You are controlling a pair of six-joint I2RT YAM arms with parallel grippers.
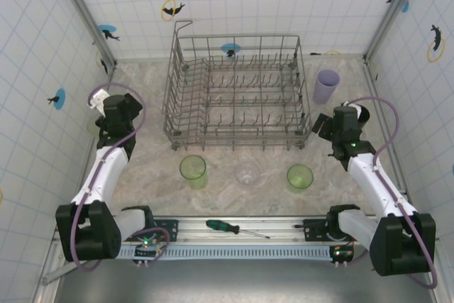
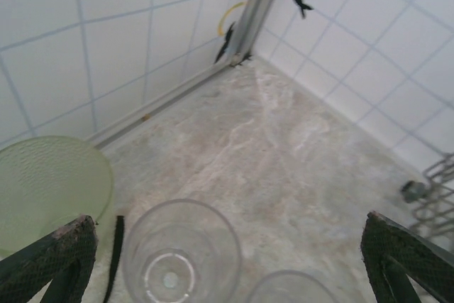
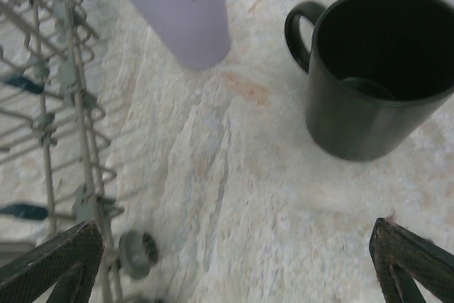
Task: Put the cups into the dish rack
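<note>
Left pincer [image 2: 227,246] open over a clear cup [image 2: 181,253] by the bench's [image 1: 142,175] left edge; right pincer [image 3: 233,246] open by the mug [image 3: 376,76] — both empty. The rack [image 1: 241,36] stands bare, far-middle. Crowded cups — a wide finger could topple the green cup [image 2: 50,196]

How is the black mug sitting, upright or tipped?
Upright. The black mug stands on its base, open mouth facing up, near the lilac cup.

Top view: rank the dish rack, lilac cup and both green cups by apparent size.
1. dish rack
2. left green cup and lilac cup, too alike to rank
3. right green cup, looking slightly smaller
</note>
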